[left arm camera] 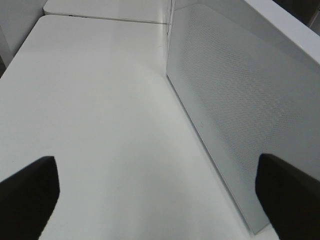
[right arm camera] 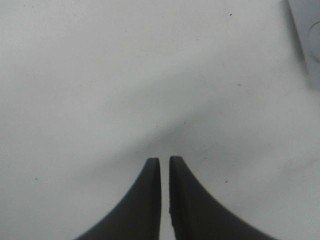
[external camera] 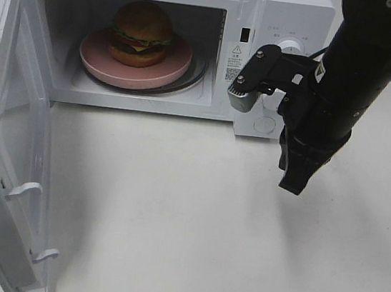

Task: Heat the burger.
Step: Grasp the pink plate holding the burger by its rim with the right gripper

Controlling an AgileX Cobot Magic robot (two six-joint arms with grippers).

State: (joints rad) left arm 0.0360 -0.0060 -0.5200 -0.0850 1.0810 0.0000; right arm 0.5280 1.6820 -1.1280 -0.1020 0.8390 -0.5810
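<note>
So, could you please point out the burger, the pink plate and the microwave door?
burger (external camera: 143, 20): exterior high view, top of the bun.
pink plate (external camera: 92, 55): exterior high view, bare left rim.
microwave door (external camera: 20, 119): exterior high view, inner window panel.

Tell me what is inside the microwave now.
The burger sits on a pink plate inside the microwave. Only the edge of the turntable shows beyond the plate; the rest, and the plate's middle under the burger, are covered.

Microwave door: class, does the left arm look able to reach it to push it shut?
Probably yes. The left gripper is open, and its wrist view shows the microwave door's outer face close alongside, with nothing between them.
</note>
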